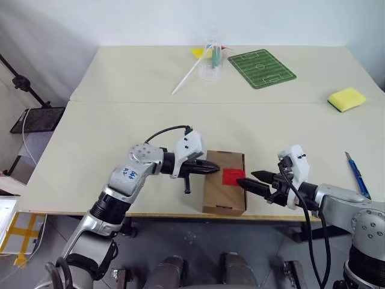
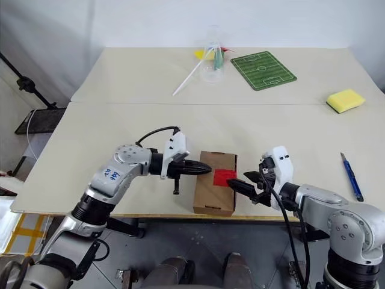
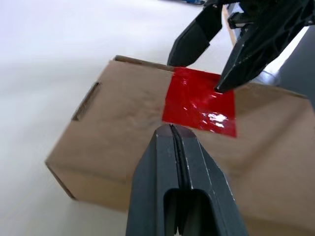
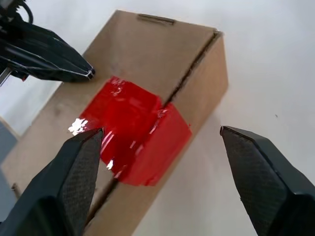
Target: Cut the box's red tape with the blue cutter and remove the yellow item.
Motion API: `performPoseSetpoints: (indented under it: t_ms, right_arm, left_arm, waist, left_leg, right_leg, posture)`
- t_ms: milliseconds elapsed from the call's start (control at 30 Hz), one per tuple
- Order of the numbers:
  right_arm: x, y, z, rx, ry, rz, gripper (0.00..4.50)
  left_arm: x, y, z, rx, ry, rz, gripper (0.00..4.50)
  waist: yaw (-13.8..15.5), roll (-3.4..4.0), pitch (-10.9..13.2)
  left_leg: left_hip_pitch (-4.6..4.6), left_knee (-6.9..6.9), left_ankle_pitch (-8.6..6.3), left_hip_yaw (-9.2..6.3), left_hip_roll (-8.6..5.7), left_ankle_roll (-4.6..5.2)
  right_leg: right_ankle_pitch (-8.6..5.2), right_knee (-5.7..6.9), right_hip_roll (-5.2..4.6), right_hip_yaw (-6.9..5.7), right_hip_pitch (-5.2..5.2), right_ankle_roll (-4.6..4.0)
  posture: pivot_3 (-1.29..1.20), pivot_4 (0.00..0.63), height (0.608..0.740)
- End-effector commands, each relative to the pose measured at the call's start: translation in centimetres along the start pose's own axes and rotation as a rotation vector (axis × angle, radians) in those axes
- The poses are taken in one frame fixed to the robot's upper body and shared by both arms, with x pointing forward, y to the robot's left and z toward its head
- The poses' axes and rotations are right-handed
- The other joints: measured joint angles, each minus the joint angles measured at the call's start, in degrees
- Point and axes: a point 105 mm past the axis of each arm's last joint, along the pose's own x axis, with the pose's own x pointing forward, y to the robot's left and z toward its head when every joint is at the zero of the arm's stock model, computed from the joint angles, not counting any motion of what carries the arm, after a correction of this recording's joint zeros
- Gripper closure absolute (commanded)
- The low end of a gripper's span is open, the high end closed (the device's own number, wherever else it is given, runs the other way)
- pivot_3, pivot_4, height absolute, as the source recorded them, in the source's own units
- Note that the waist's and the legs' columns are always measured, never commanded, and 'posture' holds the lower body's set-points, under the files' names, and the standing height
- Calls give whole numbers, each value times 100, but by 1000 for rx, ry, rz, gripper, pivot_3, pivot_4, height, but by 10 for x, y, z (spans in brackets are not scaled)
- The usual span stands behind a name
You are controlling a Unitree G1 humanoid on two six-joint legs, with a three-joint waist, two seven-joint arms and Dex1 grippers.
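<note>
Low in the frame, at the near edge of the bench [image 1: 120, 126], sits the box [image 1: 216, 192], a brown cardboard carton with its flaps closed. The red tape [image 1: 233, 176] is a small square on its top, folding over the right-hand edge where the lid seam runs, as the right wrist view shows [image 4: 138, 132].

The left pincer [image 1: 207, 168] comes in from the lower left, its fingers pressed together and holding nothing, the tip poised over the carton's top just left of the tape; whether it touches the cardboard I cannot tell. The right pincer [image 1: 252, 180] reaches in from the lower right with its fingers spread wide and empty, one fingertip [image 3: 221, 83] right at the tape's edge, the other out past the carton's side over bare bench.

The blue cutter [image 1: 357, 174] lies on the bench at the right edge of the frame, well apart from the carton and from both pincers.

Farther back, at upper right, rests a yellow sponge [image 1: 346, 99]. Near the top centre lies a green mat printed like a football pitch [image 1: 261, 68], and just left of it stands a clear plastic cup [image 1: 212, 60] with a long white stick [image 1: 187, 77] leaning out of it and a small yellow scrap [image 1: 200, 52] beside it.
</note>
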Motion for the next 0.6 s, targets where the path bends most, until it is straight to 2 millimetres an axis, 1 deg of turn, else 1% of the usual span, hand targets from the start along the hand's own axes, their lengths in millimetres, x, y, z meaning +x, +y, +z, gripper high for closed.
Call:
performPoseSetpoints:
  t_ms: [33, 167, 233, 333, 400, 433, 467, 533, 600]
  right_arm:
    - [-6, -7, 1, -22, -11, -47, 563]
    - [-13, -18, -2, 16, -16, -76, 563]
    - [-20, -28, -9, 40, 1, -110, 563]
    - [-24, -35, -14, 53, 9, -135, 563]
    - [-24, -36, -15, 48, 12, -139, 563]
    - [-23, -35, -15, 38, 18, -139, 563]
    - [-22, -34, -15, 20, 26, -140, 563]
    - [-20, -33, -15, -29, 54, -148, 563]
    - [-16, -31, -6, -91, 55, -179, 563]
  left_arm:
    - [6, -3, -15, 12, 71, 0, 4500]
    - [5, -5, -22, -2, 98, -5, 4500]
    - [5, -6, -30, -19, 124, -1, 4500]
    - [7, -9, -39, -36, 153, -1, 4500]
    - [7, -11, -44, -36, 168, -4, 4500]
    - [8, -12, -45, -39, 170, -5, 4500]
    - [9, -13, -44, -42, 167, -6, 4500]
    - [9, -14, -43, -45, 163, -8, 4500]
    - [10, -15, -43, -42, 163, -12, 4500]
  waist:
    - [8, -4, -3]
    - [11, -17, -11]
    - [13, -21, -18]
    - [7, -46, -43]
    - [10, -44, -44]
    - [13, -43, -45]
    - [13, -42, -46]
    - [12, -44, -50]
    - [9, -43, -53]
  left_leg:
    - [1, 1, 0, 0, -1, 0]
    - [5, 1, 0, -1, -1, 1]
    - [9, 1, 0, -1, -1, 1]
    - [16, -1, 0, -2, 0, 2]
    - [44, -9, -1, -2, 4, 2]
    - [80, -24, -2, -2, 7, 1]
    - [94, -30, -4, -2, 8, 3]
    - [97, -29, -6, -2, 8, 4]
    - [98, -29, -7, -2, 8, 4]
  right_leg:
    - [0, 1, 0, 0, 1, 0]
    - [0, -1, -1, 0, 7, 0]
    - [0, -1, 0, 0, 10, 0]
    - [0, -3, 0, 0, 19, 0]
    - [0, -15, 3, -1, 48, 0]
    - [0, -61, 6, -1, 90, 0]
    - [-1, -68, 8, 0, 102, 0]
    - [-1, -68, 7, 1, 104, -1]
    - [-1, -66, 7, 2, 103, -1]
  posture:
    - [0, 150, 740]
    - [0, 150, 740]
    - [0, 150, 740]
    - [0, 150, 740]
    - [0, 150, 740]
    - [0, 150, 740]
    - [0, 150, 740]
    - [0, 150, 740]
    - [0, 150, 740]
